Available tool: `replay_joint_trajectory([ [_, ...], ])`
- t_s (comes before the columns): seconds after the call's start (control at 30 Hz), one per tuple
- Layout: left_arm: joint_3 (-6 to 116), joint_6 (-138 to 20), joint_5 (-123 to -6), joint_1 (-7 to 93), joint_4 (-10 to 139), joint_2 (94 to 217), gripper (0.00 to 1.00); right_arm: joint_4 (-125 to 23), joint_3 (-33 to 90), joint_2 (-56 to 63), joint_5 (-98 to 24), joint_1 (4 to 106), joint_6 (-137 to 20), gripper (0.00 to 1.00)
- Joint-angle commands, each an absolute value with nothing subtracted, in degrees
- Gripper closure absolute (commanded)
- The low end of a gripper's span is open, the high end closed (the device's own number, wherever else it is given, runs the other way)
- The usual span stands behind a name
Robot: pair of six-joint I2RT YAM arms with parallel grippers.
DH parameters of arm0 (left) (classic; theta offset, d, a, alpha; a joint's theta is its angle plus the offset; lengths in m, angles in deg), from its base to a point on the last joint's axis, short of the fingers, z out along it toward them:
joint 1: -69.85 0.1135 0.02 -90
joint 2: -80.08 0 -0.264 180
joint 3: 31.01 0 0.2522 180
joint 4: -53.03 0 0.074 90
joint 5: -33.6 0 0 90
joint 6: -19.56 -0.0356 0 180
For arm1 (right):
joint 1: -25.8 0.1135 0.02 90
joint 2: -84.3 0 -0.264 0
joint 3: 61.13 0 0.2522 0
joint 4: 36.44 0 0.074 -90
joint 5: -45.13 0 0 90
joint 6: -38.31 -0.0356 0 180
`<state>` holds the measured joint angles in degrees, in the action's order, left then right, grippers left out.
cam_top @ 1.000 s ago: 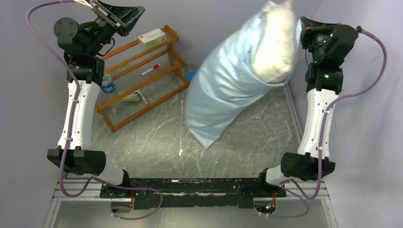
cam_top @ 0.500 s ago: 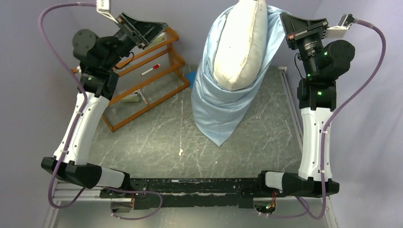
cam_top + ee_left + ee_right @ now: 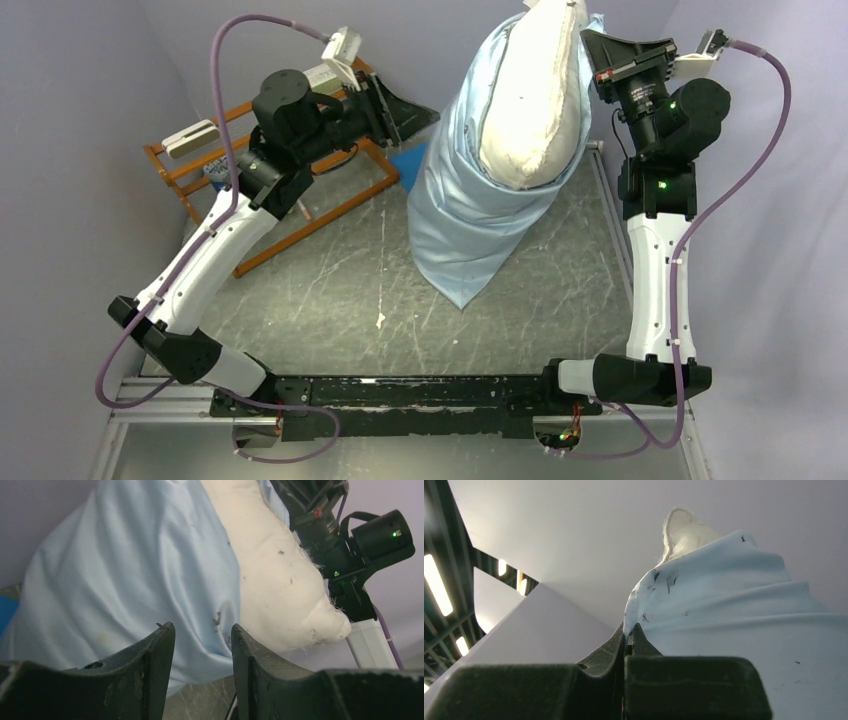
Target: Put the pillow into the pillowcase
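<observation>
The pale-blue pillowcase hangs lifted at the back centre, its lower corner near the table. The white pillow stands partly inside it, its upper half bulging out of the opening. My right gripper is raised at the back right and shut on the pillowcase's edge; a pillow corner pokes out above. My left gripper is open and empty, just left of the pillowcase and not touching it. In the left wrist view the pillowcase and the pillow fill the frame beyond the left gripper.
An orange wooden rack stands at the back left under my left arm, with small items on it. A bright-blue flat sheet peeks out behind the pillowcase. The grey marbled table lies in front.
My left arm has swung right from over the rack toward the pillowcase. The right gripper has kept its hold high while the pillow and case swung and settled more upright.
</observation>
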<state>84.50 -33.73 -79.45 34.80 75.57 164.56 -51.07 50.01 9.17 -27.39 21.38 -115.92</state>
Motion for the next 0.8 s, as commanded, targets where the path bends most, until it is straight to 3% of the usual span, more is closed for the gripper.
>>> replay_joint_trajectory([
  [0.0,87.8,-39.5,-74.47,29.29,77.51,166.03,0.5,-46.83,50.07,10.29,-25.89,21.59,-116.97,1.0],
  [0.37,83.14,-40.65,-63.45,21.78,76.79,165.68,0.48,-45.76,49.81,11.19,-25.76,22.02,-118.27,1.0],
  [0.77,82.46,-39.74,-62.08,20.64,74.29,169.71,0.48,-45.06,48.27,12.49,-26.64,22.11,-119.64,1.0],
])
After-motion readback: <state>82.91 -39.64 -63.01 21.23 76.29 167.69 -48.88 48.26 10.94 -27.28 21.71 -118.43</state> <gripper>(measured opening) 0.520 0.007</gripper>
